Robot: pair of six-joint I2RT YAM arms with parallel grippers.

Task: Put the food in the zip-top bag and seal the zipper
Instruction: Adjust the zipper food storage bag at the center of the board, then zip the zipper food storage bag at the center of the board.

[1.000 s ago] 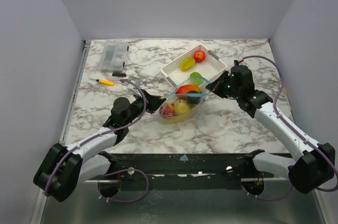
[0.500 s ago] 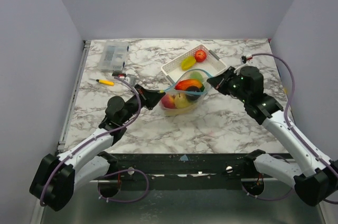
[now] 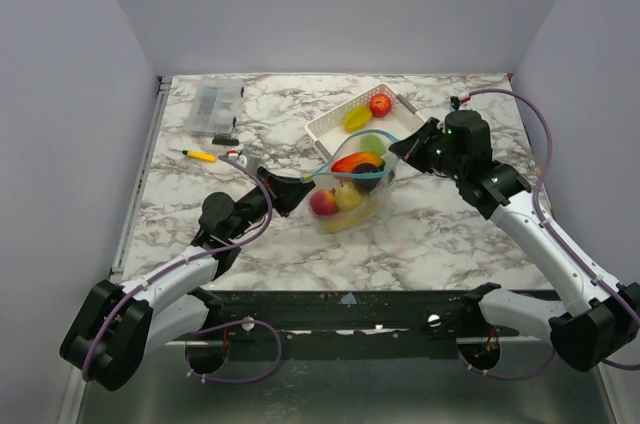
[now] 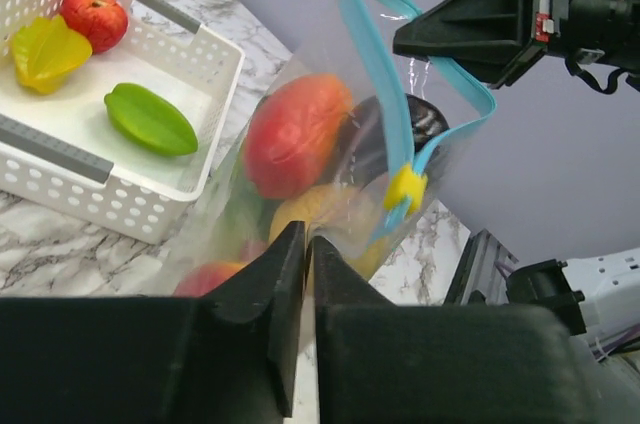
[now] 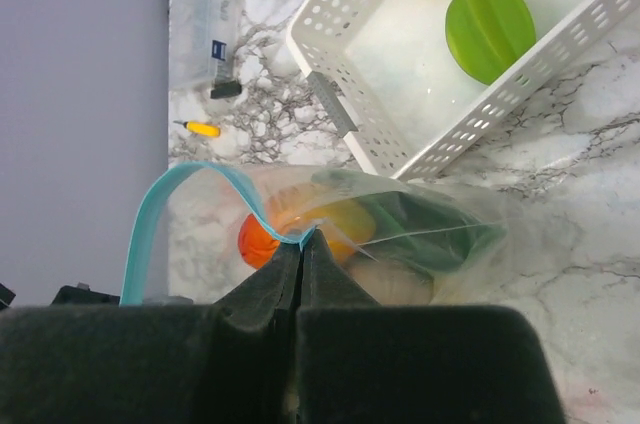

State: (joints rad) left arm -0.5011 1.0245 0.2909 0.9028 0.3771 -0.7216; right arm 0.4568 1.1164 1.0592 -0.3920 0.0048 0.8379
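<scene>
You tipped the zip-top bag (image 3: 375, 189) upright at frame centre — left hand (image 3: 297, 189) and right hand (image 3: 400, 151) both clenched on its ends — a slipped pinch could have spilled the food (image 3: 323, 202).

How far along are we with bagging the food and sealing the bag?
Done: several food pieces sit inside the zip-top bag. In hand: left gripper and right gripper both pinch the bag, right on the zipper. Remaining: a red piece, yellow piece and green piece lie in the white basket, and the zipper gapes open.
</scene>
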